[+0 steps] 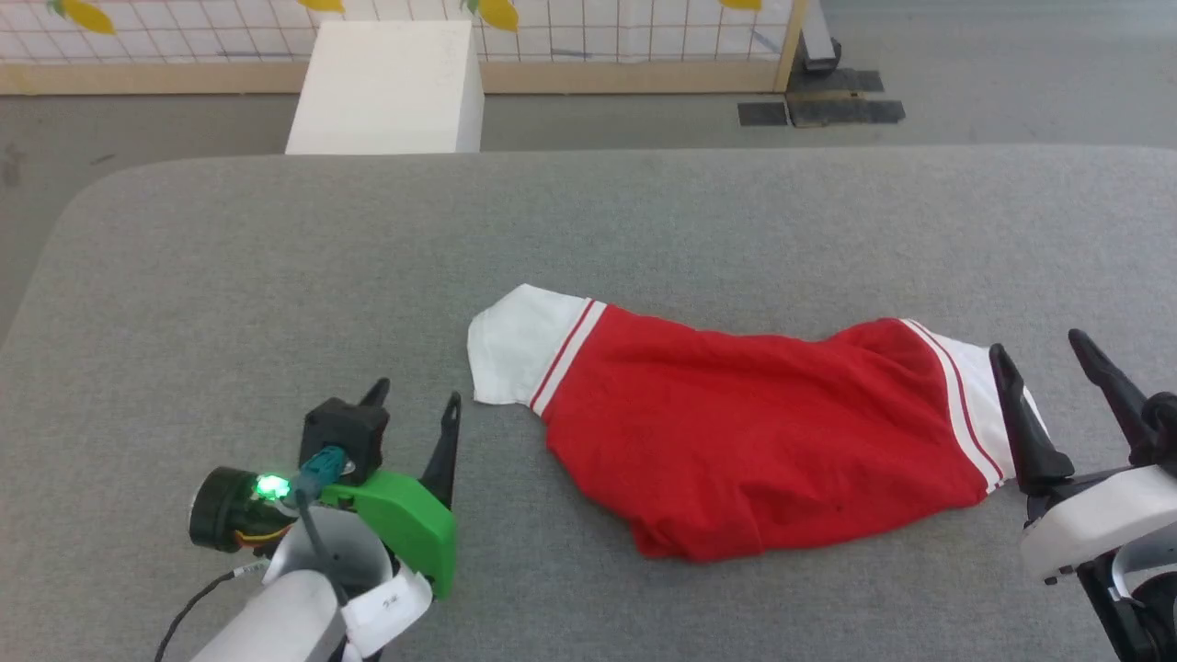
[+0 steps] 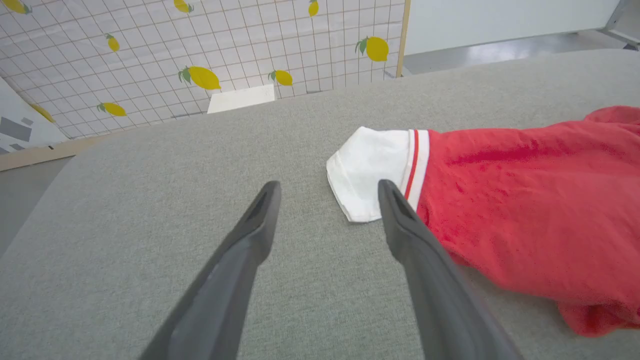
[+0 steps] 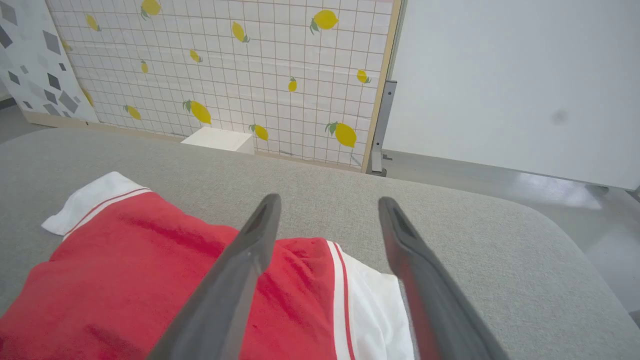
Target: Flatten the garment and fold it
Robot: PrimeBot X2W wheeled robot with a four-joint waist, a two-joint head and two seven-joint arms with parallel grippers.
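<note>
The garment (image 1: 754, 432) lies on the grey table (image 1: 276, 257) as a long red bundle with a white, red-striped sleeve at each end; its print is hidden. My left gripper (image 1: 414, 397) is open just left of the left sleeve (image 2: 367, 167), with nothing between its fingers. The right-hand finger (image 2: 400, 220) reaches the sleeve's edge in the left wrist view. At the garment's right end, my right gripper (image 1: 1039, 354) stands open over the right sleeve (image 3: 372, 300), holding nothing.
A white box (image 1: 391, 87) stands on the floor beyond the table's far edge, before a lemon-print grid screen (image 3: 225, 70). Black floor mats (image 1: 818, 106) lie at the far right. The table's rounded corners show at far left and in the right wrist view.
</note>
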